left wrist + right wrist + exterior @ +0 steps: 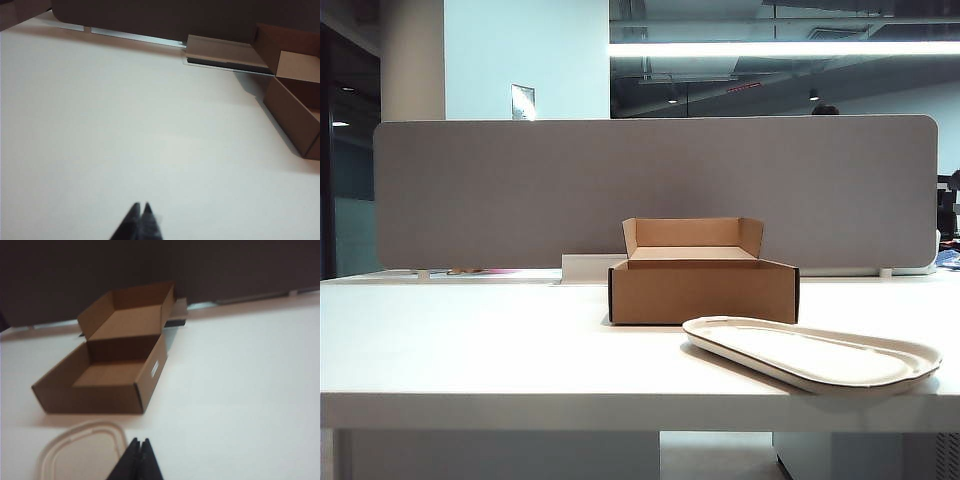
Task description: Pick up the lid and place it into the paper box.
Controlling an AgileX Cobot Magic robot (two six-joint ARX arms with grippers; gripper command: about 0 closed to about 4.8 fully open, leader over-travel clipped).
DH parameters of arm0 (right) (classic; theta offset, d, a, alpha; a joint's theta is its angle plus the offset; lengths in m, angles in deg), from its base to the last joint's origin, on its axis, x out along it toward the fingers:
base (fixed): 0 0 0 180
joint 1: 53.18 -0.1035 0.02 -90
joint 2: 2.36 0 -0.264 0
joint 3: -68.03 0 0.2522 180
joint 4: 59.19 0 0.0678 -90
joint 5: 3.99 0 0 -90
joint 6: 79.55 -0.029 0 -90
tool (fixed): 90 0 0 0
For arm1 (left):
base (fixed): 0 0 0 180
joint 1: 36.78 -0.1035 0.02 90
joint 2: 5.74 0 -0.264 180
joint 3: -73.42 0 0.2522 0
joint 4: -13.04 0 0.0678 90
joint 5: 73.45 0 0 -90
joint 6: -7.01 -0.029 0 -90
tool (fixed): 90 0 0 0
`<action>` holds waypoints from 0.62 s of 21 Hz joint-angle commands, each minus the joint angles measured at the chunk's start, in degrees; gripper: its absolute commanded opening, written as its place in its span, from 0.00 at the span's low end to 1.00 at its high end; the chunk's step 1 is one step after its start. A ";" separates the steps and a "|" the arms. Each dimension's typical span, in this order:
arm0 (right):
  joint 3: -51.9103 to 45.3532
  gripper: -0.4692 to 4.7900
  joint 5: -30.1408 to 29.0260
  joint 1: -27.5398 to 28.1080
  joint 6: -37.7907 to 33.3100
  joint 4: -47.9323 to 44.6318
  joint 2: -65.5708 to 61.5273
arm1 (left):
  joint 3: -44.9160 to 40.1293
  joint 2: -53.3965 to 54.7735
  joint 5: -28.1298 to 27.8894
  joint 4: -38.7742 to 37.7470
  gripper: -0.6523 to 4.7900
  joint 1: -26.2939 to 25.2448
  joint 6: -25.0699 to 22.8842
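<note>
The off-white oblong lid [815, 352] lies flat on the white table near its front edge, right of centre. Behind it stands the brown paper box [703, 272], open, with its back flap upright. In the right wrist view the box [107, 375] shows its empty inside and the lid [82, 454] lies in front of it, beside my right gripper [140, 441], which is shut and empty. My left gripper [141, 205] is shut too, hovering over bare table with a corner of the box [295, 107] off to one side. Neither gripper shows in the exterior view.
A grey partition panel [655, 190] runs along the table's back edge. A long white block [590, 267] lies at its foot, just left of and behind the box, seen also in the left wrist view as a pale block [225, 52].
</note>
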 commanded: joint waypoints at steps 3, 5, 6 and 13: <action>6.84 0.07 1.90 -0.02 0.04 3.74 -5.05 | 0.17 0.04 4.52 0.33 0.11 0.07 -0.02; 9.84 0.07 1.88 -0.02 0.07 4.39 -9.25 | 0.20 0.04 5.84 0.33 0.11 0.07 -0.02; 11.19 0.07 1.81 -0.02 0.07 4.50 -11.39 | 0.20 0.04 7.02 0.33 0.11 0.07 -0.02; 21.94 0.07 1.46 -0.04 0.07 5.07 -29.42 | 0.20 0.04 15.78 0.24 0.11 0.09 -0.02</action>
